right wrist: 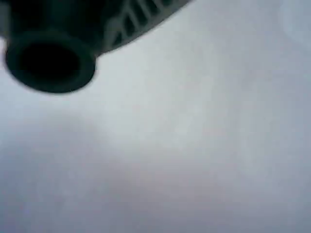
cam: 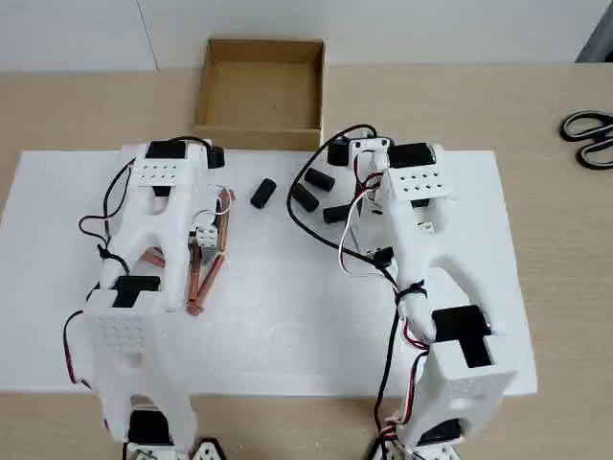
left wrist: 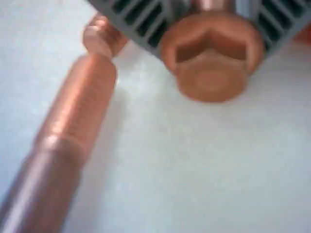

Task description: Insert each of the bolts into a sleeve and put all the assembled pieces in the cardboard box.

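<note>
Tabletop with open cardboard box

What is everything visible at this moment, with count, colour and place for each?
cardboard box: one, brown, open, at the table's far edge, beyond the sheet.
bolts: at least four, copper, on the sheet by the left arm.
sleeves: at least four, black, on the sheet between the arms.
foam sheet: one, white, under both arms.
table: one, light wood.
scissors: one pair, black handles, on the table, off the sheet.
arms: two, white, black and red cables, side by side.
left gripper: jaws shut on a bolt behind its hex head.
right gripper: jaws shut on a sleeve, open end toward the camera.
</note>
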`<move>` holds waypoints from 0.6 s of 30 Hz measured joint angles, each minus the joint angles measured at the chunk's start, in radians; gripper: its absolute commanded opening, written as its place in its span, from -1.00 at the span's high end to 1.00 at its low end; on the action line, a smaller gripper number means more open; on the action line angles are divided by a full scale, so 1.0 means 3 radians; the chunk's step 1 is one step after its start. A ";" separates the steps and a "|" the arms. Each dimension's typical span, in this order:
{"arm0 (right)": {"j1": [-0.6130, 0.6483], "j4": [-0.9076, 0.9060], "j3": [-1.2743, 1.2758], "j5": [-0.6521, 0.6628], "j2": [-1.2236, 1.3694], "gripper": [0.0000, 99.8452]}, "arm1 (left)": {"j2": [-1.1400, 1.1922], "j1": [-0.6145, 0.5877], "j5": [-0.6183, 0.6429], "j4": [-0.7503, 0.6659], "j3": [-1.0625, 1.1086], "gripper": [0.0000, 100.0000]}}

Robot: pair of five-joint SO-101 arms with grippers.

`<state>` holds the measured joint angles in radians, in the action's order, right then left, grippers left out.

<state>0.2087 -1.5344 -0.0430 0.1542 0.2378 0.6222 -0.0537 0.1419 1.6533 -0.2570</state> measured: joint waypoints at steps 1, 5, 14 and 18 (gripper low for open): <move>0.0000 0.0000 0.0000 0.0000 0.0000 0.99 | -0.0010 0.0000 0.0000 -0.0010 0.0000 0.99; 0.0000 0.0000 0.0000 0.0000 0.0000 0.99 | -0.0123 0.0000 0.0000 -0.0010 0.0015 0.99; 0.0000 0.0000 0.0000 0.0000 0.0000 0.99 | -0.0716 -0.0010 0.0000 -0.0015 0.0020 0.99; -0.0005 -0.0036 -0.0005 0.0000 -0.0153 0.99 | -0.1079 -0.0010 0.0000 0.0092 0.0020 0.99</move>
<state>0.2071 -1.5451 -0.0445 0.1542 0.1918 0.2984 -0.0568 0.1419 1.6809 -0.2509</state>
